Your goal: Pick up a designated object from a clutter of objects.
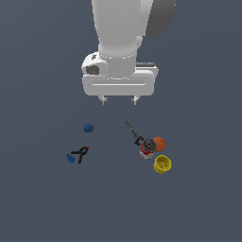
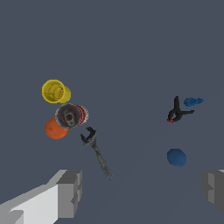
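Gripper (image 1: 119, 100) hangs above the desk (image 1: 42, 203), jaws spread wide and holding nothing. Yellow cup (image 1: 162, 164) stands upright at the exterior view's right, just beside the red-and-white can (image 1: 147, 148), which is also upright. Orange ball (image 1: 159, 143) sits against the can's far side. A dark wrench (image 1: 132, 131) extends from the can toward the gripper. Well apart, at the exterior view's left: blue ball (image 1: 88, 127), black clamp (image 1: 82, 153) and a small blue piece (image 1: 70, 158) near the clamp. In the wrist view, the cup (image 2: 55, 91) shows its hollow interior; both fingertips (image 2: 70, 193) stand clear of every item.
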### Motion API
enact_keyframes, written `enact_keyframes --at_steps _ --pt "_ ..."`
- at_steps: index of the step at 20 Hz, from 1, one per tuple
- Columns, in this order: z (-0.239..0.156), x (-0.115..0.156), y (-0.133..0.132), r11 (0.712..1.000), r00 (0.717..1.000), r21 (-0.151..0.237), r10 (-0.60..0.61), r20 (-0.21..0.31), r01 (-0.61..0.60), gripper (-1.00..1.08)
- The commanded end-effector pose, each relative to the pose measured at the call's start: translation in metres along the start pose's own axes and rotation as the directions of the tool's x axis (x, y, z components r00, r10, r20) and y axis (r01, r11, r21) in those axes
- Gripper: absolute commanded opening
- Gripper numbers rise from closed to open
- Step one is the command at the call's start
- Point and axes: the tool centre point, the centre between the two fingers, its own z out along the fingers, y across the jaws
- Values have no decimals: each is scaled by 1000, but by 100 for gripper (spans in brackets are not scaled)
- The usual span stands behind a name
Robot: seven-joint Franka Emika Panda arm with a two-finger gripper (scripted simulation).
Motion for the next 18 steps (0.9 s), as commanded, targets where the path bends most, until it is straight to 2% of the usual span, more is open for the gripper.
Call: enact_keyframes --at_steps 1,11,18 --pt "0 0 0 1000 1000 0 0 0 0 100" --pt "5 -1 11 999 999 -16 -31 7 31 100" --pt "9 4 6 1000 1000 -15 -16 6 17 100"
